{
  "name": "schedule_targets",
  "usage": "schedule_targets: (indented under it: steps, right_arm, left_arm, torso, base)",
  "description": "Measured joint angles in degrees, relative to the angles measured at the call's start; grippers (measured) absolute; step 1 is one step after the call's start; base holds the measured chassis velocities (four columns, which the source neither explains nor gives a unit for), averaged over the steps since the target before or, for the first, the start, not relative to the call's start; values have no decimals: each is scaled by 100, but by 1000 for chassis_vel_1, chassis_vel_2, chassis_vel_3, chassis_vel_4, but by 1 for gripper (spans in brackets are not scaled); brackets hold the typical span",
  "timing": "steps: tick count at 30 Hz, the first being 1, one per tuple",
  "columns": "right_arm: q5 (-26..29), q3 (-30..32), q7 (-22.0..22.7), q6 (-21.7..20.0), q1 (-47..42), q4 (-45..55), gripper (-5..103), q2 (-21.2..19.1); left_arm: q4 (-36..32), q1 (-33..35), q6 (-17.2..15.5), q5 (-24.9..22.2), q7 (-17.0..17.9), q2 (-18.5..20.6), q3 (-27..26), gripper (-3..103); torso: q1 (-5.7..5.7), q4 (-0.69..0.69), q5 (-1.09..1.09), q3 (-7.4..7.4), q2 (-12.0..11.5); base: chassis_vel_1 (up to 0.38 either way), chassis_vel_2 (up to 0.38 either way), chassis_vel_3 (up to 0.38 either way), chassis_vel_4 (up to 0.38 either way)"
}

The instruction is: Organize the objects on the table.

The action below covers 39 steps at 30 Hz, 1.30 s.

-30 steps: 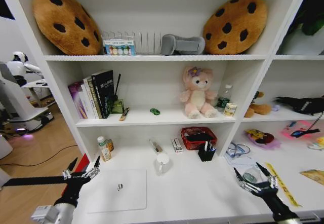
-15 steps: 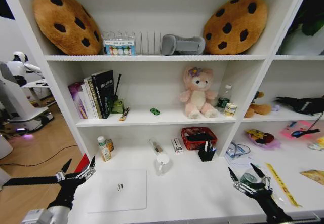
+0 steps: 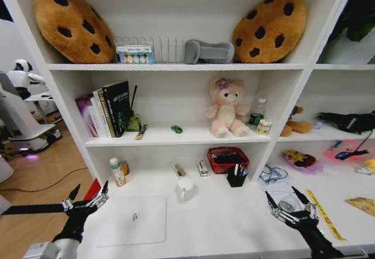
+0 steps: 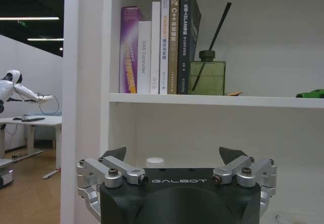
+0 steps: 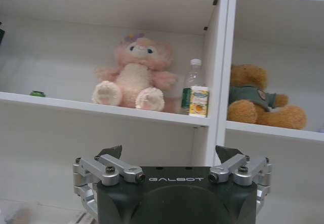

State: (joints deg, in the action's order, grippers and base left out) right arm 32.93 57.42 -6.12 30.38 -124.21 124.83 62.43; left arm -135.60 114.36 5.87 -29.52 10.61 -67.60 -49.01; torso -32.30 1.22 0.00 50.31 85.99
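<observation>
**Both pincers released above the front edge of the desk**

We see the left pincer (image 3: 84, 197) at 7 o'clock in the head view, held off the desk (image 3: 222, 224) beside its left front corner. Its 2 fingers are spread apart, and nothing sits between them. The left wrist view confirms this: the left pincer (image 4: 172, 155) faces the shelf unit with its jaws wide and empty.

We see the right pincer (image 3: 288, 202) at 5 o'clock in the head view, high over the right front part of the desk. Its fingers are also spread, with nothing gripped. The right wrist view shows the right pincer (image 5: 168, 153) in the same released state.

Positions of the task items in the head view:

1. The silver laptop (image 3: 133, 220) lies closed and flat on the desk at 7 o'clock, just beside the left pincer.
2. The yellow ruler (image 3: 323, 213) lies on the desk at 4 o'clock, just beside the right pincer.
3. The green toy car (image 3: 177, 129) sits on the middle shelf near the centre.
4. A black pen holder (image 3: 237, 177) stands at the back of the desk, next to a red basket (image 3: 226, 159).
</observation>
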Motion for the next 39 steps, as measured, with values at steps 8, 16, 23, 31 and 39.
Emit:
schedule_targets:
  steps: [8,16,23,31,39]
  right_arm:
    - [26,16,95,-33,81,-15,100,-33]
    - [-29,-95,301,-142,203,-2,100,-35]
    - [-78,-172,399,-137,258,-34,100,-33]
    - [-311,-471,-85,-308,105,129,100,-15]
    - [-595,-978,-484,-499,-13,319,100,-37]
  left_arm:
    - [2,-10,-6,-16,30,12,-5,100]
    - [50,-40,-16,7,53,-57,18,100]
    - [76,-87,-22,27,101,-111,57,100]
    - [89,-137,-44,98,145,-173,126,100]
    - [133,-143,-33,125,152,-259,140,100]
  torso:
    - [0,-1,-1,0,-1]
    - [0,-1,1,0,0]
    - [2,0,0,-1,0]
    - [0,-3,-3,0,0]
    - [1,2,0,0,0]
  base:
    - [-218,-229,229,209]
    - [-279,-295,294,284]
    - [-119,-194,174,171]
    - [13,43,-11,-40]
    - [13,14,-3,-8]
